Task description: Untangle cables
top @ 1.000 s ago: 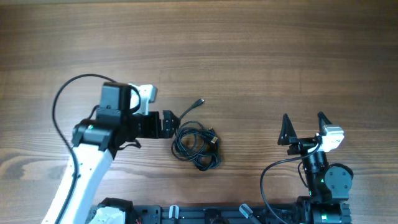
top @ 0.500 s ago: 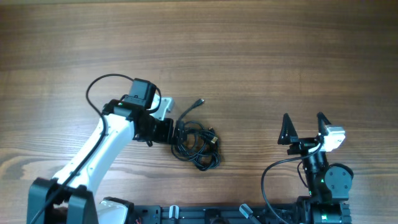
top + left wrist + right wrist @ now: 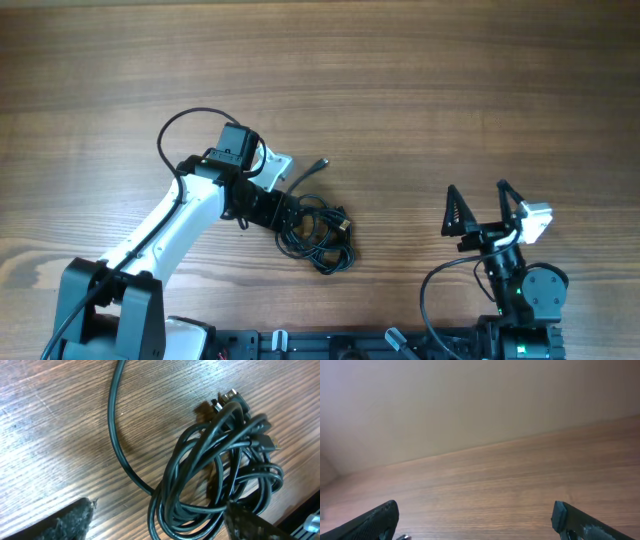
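Note:
The cables [image 3: 318, 232] are thin black cords bundled in loops on the wooden table, with one strand running up to a small plug [image 3: 321, 163]. In the left wrist view the bundle [image 3: 220, 475] fills the right half, with plug ends [image 3: 227, 397] at its top. My left gripper [image 3: 283, 212] is open at the bundle's left edge; its fingers [image 3: 65, 522] stand either side of the lower loops, and the right finger overlaps the cords. My right gripper [image 3: 478, 204] is open and empty at the right, with only bare table between its fingers [image 3: 377, 520].
The wooden table [image 3: 450, 90] stretches wide behind and beside the bundle. The arm bases and a black rail [image 3: 330, 345] line the front edge. A pale wall [image 3: 470, 405] shows beyond the table's far edge in the right wrist view.
My left arm has swung right and its gripper has moved in onto the bundle's left edge. The right gripper has shifted slightly left. The cables lie as before.

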You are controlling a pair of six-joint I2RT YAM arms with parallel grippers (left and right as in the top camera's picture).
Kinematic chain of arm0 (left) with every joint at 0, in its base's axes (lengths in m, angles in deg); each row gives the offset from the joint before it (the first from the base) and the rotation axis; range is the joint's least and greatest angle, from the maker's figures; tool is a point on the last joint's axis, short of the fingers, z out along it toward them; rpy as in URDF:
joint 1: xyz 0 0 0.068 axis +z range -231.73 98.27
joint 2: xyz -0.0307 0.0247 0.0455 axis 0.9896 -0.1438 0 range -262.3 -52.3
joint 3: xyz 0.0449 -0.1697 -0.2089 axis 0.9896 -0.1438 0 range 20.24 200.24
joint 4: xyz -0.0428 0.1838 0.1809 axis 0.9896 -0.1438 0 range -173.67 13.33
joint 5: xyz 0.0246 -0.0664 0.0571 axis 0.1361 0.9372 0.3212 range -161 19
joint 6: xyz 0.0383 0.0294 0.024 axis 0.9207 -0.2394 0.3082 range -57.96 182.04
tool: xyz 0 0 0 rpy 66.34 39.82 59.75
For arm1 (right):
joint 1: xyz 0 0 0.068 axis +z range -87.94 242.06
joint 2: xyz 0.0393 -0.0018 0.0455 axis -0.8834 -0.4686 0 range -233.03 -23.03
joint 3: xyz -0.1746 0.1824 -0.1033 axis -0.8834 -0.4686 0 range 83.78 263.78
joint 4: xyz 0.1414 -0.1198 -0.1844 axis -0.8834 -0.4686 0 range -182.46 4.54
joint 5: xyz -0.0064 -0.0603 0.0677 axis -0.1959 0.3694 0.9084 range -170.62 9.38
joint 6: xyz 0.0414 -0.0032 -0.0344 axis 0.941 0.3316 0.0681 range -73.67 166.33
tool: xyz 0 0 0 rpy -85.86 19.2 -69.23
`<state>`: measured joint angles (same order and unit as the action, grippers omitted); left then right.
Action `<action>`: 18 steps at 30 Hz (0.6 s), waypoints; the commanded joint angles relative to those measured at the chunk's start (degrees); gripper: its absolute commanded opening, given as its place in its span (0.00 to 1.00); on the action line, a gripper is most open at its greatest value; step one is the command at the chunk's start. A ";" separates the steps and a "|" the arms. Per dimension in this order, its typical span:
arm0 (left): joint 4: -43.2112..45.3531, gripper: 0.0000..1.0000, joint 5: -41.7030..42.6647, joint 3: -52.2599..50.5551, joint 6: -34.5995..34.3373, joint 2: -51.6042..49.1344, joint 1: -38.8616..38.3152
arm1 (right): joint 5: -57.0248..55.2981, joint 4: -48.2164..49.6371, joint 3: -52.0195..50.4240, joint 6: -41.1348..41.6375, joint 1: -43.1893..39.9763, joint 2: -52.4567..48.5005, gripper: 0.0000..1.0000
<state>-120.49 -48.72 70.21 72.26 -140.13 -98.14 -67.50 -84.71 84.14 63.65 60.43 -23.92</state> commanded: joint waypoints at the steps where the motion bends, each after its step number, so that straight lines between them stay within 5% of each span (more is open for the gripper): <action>1: 0.28 1.00 -0.94 -0.20 4.61 -1.53 -1.18 | 3.06 0.48 -0.04 0.70 -0.33 0.46 1.00; 3: 2.03 0.99 -0.90 -0.26 4.57 -2.51 -2.21 | 3.08 0.72 -0.04 0.85 -0.33 0.46 1.00; 7: 4.07 0.83 -0.85 -0.26 4.57 -5.84 -4.20 | 6.10 1.81 -0.04 0.90 -0.33 0.46 0.99; 8: 4.76 0.58 -0.70 -0.26 4.55 -6.51 -4.39 | 6.75 1.70 -0.04 0.87 -0.33 0.46 0.86; 9: 5.49 0.43 0.17 -0.26 4.37 -6.62 -4.37 | 6.88 1.75 -0.04 0.81 -0.33 0.46 0.68; 12: 6.38 0.10 2.99 -0.26 4.39 -6.64 -4.37 | 6.91 1.53 -0.04 0.74 -0.33 0.46 0.26; 14: 6.88 0.04 3.04 -0.26 4.37 -6.64 -4.39 | 6.91 1.51 -0.04 0.92 -0.33 0.46 0.05; 18: 8.13 0.04 6.43 -0.24 4.35 -6.62 -4.37 | 7.98 0.92 0.57 2.40 -0.33 0.46 0.04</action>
<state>-113.45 -46.21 70.19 76.35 -146.38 -102.27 -61.18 -83.31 84.14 64.90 60.43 -23.92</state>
